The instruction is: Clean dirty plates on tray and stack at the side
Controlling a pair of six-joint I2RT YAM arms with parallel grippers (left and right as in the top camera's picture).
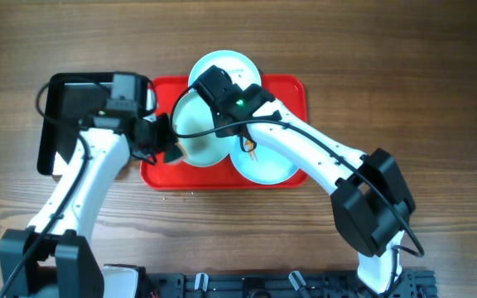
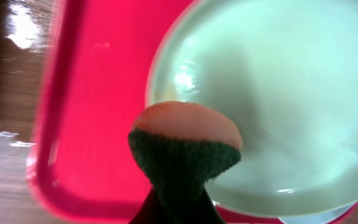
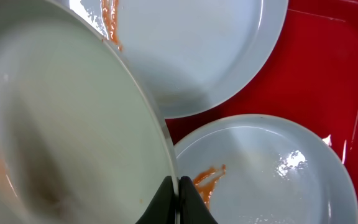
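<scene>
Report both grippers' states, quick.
Left gripper: shut on the sponge.
Right gripper: shut on the rim of a plate.

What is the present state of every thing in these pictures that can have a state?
Tilted plate: rim raised, at an angle, orange smears.
Upper plate: lying flat, orange smear near its rim.
Lower plate: lying flat on the tray, orange smear.
Sponge: gripped, beside a plate's rim.
Right claw: shut on the tilted plate's rim.
Left claw: shut on the sponge.
Red tray: flat on the table, carrying plates.
</scene>
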